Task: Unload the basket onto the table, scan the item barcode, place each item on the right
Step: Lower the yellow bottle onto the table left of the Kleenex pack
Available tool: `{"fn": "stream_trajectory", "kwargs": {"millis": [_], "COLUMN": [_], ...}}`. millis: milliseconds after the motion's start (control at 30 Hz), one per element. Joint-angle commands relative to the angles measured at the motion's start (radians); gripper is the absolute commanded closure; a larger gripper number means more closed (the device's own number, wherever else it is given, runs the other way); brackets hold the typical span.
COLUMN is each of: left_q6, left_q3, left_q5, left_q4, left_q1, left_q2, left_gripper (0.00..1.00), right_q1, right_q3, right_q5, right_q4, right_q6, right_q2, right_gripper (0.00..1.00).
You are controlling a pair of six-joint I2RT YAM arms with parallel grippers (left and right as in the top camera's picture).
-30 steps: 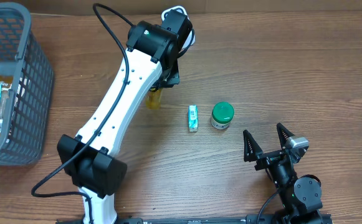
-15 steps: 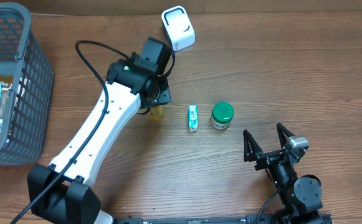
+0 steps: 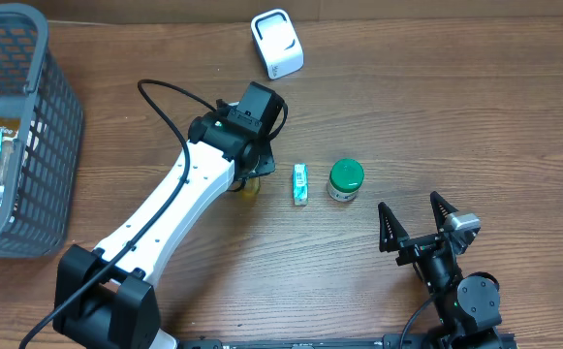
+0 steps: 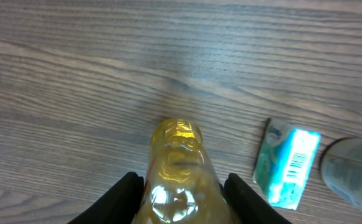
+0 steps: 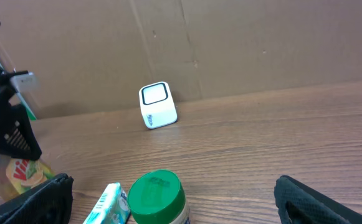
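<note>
Plastic, likely light, slick and squashy, the yellow bottle is held tilted just above the counter, at nine o'clock from the teal carton, and is best taken mid-body; the left gripper has its jaws close against the bottle's sides, and the right gripper gapes empty.

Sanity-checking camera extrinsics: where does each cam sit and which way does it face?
Overhead: fixed above the table, looking down at a slant; left arm reaches the yellow bottle, right gripper open near the bottom edge.
Left wrist: on the left gripper, looking down past its fingers at the bottle between them.
Right wrist: low, looking level across the table toward the scanner and cardboard wall; its fingers at both bottom corners.
Shared: both wrist views show the small box and green-lidded jar.
</note>
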Motion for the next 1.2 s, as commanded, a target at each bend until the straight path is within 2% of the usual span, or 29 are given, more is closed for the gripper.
{"fn": "stream_trajectory", "kwargs": {"millis": [0, 267, 433, 600, 800, 867, 933, 967, 1100, 1167], "left_q6": [-0.046, -0.045, -0.045, -0.039, 0.012, 0.063, 0.118, 0.182, 0.292, 0.323], "left_q3": [-0.008, -0.008, -0.008, -0.008, 0.035, 0.117, 0.200, 0.300, 0.541, 0.713], "left_q5": [-0.031, -0.008, 0.007, 0.040, 0.040, 0.032, 0.033, 0.033, 0.020, -0.066], "left_q4": [0.014, 0.039, 0.039, 0.038, 0.028, -0.008, -0.041, -0.085, -0.188, -0.248], "left_q1": [-0.015, -0.026, -0.026, -0.026, -0.014, 0.006, 0.030, 0.059, 0.136, 0.212], "left_q2": [0.036, 0.093, 0.105, 0.105, 0.100, 0.099, 0.099, 0.099, 0.099, 0.099], "left_gripper": [0.58, 0.55, 0.39, 0.18, 0.04, 0.01, 0.02, 0.05, 0.07, 0.07], "right_q1": [-0.004, -0.004, -0.004, -0.004, -0.004, -0.004, -0.004, -0.004, -0.004, -0.004], "right_q3": [-0.010, -0.010, -0.010, -0.010, -0.010, -0.010, -0.010, -0.010, -0.010, -0.010], "right_q5": [-0.001, -0.001, -0.001, -0.001, -0.001, -0.001, -0.001, -0.001, -0.001, -0.001], "right_q4": [0.003, 0.003, 0.003, 0.003, 0.003, 0.003, 0.003, 0.003, 0.003, 0.003], "right_q6": [0.000, 0.000, 0.000, 0.000, 0.001, 0.000, 0.000, 0.000, 0.000, 0.000], "right_q2": [-0.010, -0.010, -0.010, -0.010, -0.010, -0.010, -0.010, -0.010, -0.010, -0.010], "right_gripper": [0.00, 0.00, 0.00, 0.00, 0.00, 0.00, 0.00, 0.00, 0.00, 0.00]}}
